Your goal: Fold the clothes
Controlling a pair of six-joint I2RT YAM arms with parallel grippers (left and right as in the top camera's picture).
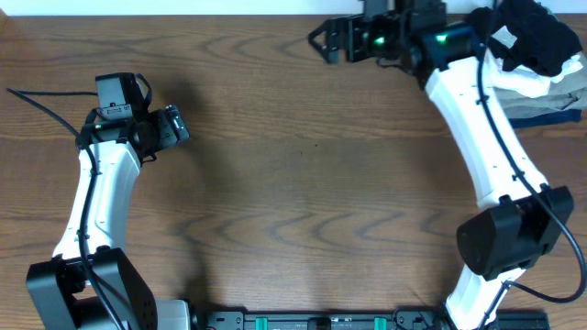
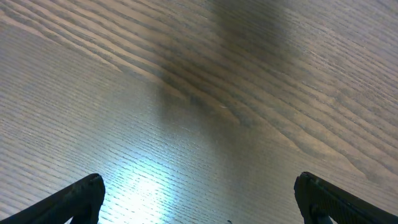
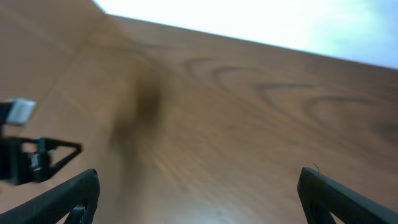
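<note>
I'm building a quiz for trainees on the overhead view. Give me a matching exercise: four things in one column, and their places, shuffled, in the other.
Things:
1. left claw
2. right claw
3. black shirt
4. white garment

Places:
A. top right corner, lying uppermost
B. left side of the view
C. directly beneath the black shirt
D. near the top edge, right of centre

Pairs: 1-B, 2-D, 3-A, 4-C

Black shirt (image 1: 547,38) half off-frame (right wrist view blurry)
</note>
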